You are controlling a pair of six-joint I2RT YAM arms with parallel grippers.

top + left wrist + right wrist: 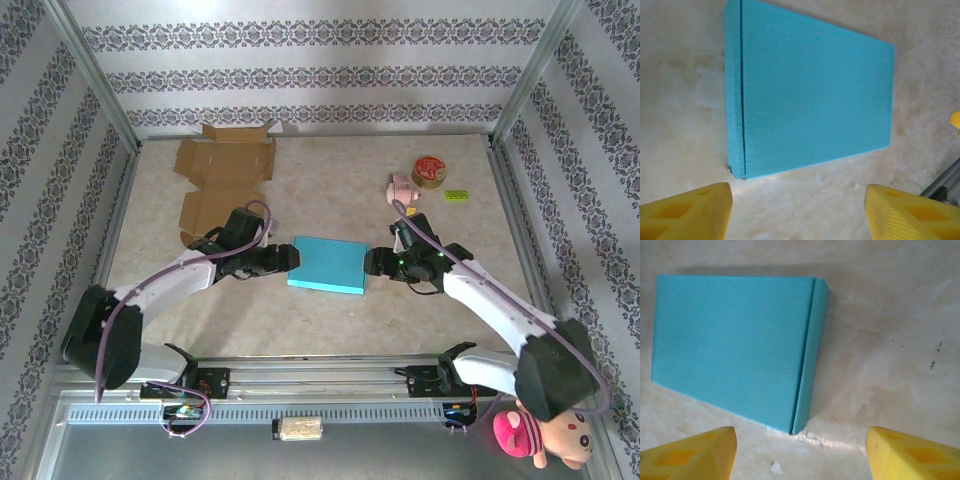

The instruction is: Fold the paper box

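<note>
Inventory, as I read it from my station:

1. L claw (290, 258) (799, 202): spread wide. Its two yellow fingers (690, 212) sit at opp. corners of the wrist view w/ bare tabletop between them. Holding nothing.
2. R claw (370, 262) (800, 442): also spread wide, yellow fingers (912, 452) well apart. Holding nothing.
3. Blue paper box (328, 265) (815, 100) (735, 345): closed up, lying flat on the table (330, 170), directly between the two claws. Just ahead of the L claw's tips, w/ a strip of table showing before its near edge. Same for the R claw, where the box sits ahead and off toward one finger. I see no contact from either side. A fold seam runs along one short side.
4. Brown cardboard blank, 1 pc, unfolded: from (215, 210) just behind the L claw's wrist to further beyond it, near the back wall.
5. Round tin (429, 171), red/gold: well beyond the R claw, toward the far edge.
6. Pink item (403, 186): beside the tin, closer to the R claw. Can't tell what it is.
7. Small green block (457, 196): beyond the R claw, outboard of the tin.
8. Pink plush toy (540, 432): by the R arm's base, well behind the claw.
</note>
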